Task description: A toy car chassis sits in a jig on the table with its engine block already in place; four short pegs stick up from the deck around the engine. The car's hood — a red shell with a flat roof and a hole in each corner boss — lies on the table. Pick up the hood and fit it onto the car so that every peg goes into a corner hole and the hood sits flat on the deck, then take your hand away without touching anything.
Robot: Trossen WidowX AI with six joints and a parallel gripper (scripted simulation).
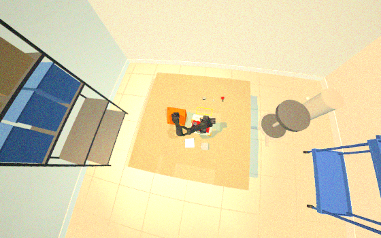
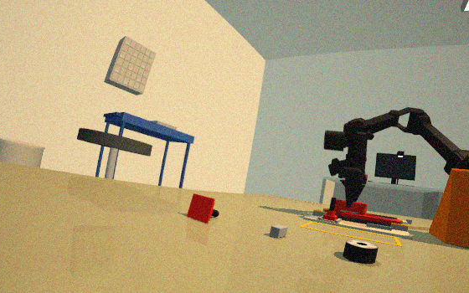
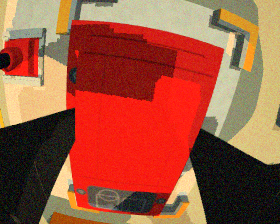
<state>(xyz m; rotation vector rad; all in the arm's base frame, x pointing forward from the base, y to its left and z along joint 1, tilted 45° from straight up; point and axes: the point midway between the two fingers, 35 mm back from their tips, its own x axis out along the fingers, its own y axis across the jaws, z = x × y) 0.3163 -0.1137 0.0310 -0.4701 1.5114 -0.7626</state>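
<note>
The flat-roofed red plastic hood [image 2: 351, 207] [image 3: 136, 130] between the claw's fingers is looking smooth; the matt black claw [image 2: 352, 204] [image 3: 133, 145] is looking plastic.

Workshop or lab: shelving [image 1: 77, 165], robot arm [image 1: 196, 128] [image 2: 378, 122]

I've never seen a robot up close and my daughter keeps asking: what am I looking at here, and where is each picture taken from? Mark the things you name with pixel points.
The black machine is one jointed robot arm [image 1: 192, 129] [image 2: 394, 116]. The top picture looks down from above, the exterior one looks across the table from low down, and the wrist one looks past the two black fingers.

Its end effector [image 1: 205, 123] [image 2: 353, 204] [image 3: 136, 123] grips the sides of a red toy-car hood [image 2: 362, 208] [image 3: 136, 120] over the jig. I can't tell whether every peg is in its hole.

Also on the table are a black ring [image 1: 203, 98] [image 2: 352, 253], a small grey cube [image 1: 213, 100] [image 2: 276, 232] and an orange block [image 1: 181, 112] [image 2: 468, 209].
</note>
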